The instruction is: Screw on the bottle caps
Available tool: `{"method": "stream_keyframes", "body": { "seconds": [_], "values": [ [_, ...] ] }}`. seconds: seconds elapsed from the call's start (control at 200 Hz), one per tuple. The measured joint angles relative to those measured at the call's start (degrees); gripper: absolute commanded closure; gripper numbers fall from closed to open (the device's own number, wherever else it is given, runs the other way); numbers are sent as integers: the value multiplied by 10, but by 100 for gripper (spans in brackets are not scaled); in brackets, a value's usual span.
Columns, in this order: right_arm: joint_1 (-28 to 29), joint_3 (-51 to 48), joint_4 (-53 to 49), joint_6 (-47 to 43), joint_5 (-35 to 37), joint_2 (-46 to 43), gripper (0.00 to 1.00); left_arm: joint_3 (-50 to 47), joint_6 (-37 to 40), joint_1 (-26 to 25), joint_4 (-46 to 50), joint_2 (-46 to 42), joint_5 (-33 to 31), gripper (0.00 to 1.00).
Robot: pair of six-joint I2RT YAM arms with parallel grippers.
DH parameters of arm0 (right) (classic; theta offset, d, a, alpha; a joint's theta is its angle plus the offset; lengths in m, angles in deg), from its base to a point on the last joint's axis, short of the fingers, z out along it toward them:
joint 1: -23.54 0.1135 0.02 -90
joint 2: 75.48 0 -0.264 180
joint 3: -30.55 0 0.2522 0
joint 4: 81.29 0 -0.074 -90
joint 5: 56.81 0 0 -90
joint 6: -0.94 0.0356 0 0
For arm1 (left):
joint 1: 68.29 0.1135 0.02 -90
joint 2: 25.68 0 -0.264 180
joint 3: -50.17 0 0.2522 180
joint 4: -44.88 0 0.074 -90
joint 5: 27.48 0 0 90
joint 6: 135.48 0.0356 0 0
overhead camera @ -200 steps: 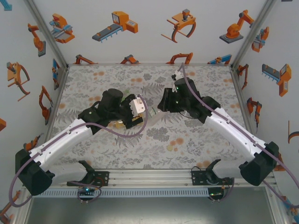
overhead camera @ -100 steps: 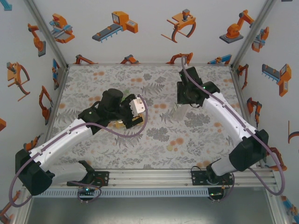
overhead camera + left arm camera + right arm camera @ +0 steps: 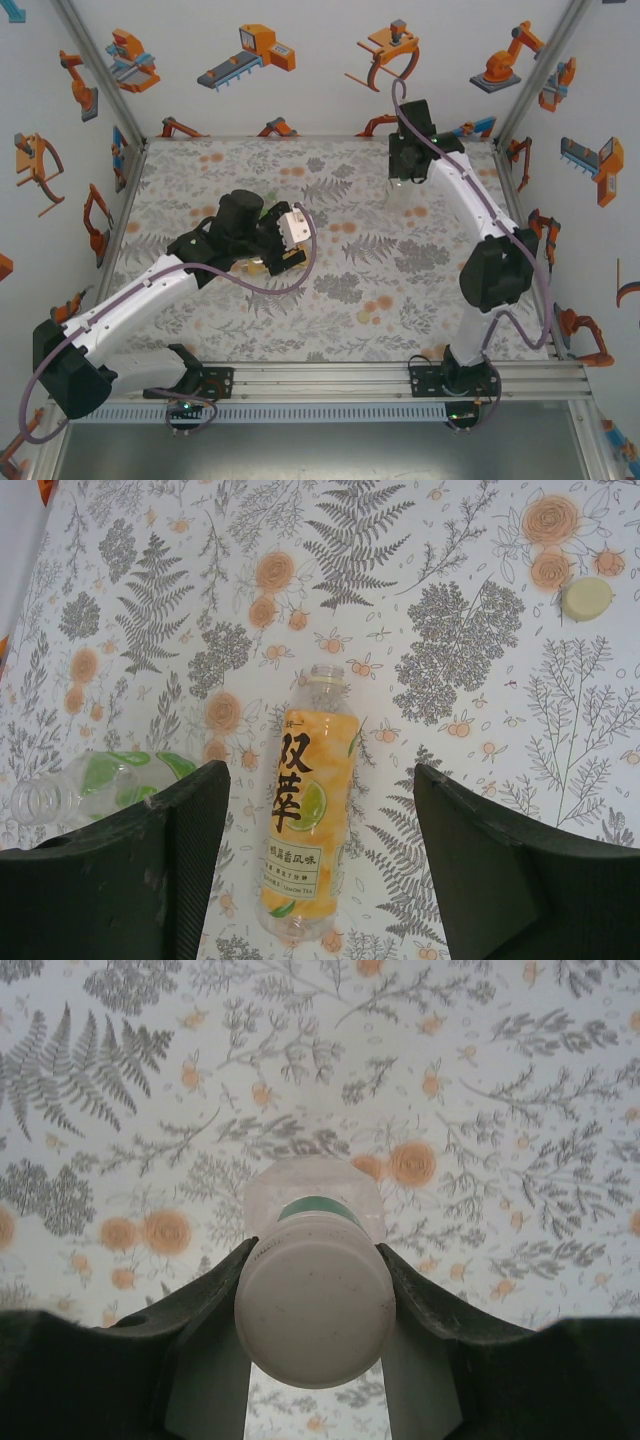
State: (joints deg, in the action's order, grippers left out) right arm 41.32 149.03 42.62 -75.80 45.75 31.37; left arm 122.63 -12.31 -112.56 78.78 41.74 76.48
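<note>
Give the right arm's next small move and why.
Probably set the clear bottle upright on the table and open the right gripper. Its white cap already sits on, so holding it achieves nothing more. The yellow-labelled bottle lies uncapped under the open left gripper and needs a cap next.

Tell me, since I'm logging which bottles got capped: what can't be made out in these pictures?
- Right wrist view: the white cap, between the right claw fingers, blocks the slim bottle neck; thread tightness is hidden.
- Left wrist view: a left claw finger hides much of the green-tinted bottle.
- Top view: the left arm mostly covers the yellow-labelled bottle.
</note>
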Motion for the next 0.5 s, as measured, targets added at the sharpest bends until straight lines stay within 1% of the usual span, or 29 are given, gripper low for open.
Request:
{"method": "stream_keyframes", "body": {
  "seconds": [0.26,0.501],
  "values": [
    [-21,95,8,-27,-12,102,82,0,0,0,0,0,0,31],
    [-31,126,7,-28,-22,137,79,0,0,0,0,1,0,31]
  ]
}}
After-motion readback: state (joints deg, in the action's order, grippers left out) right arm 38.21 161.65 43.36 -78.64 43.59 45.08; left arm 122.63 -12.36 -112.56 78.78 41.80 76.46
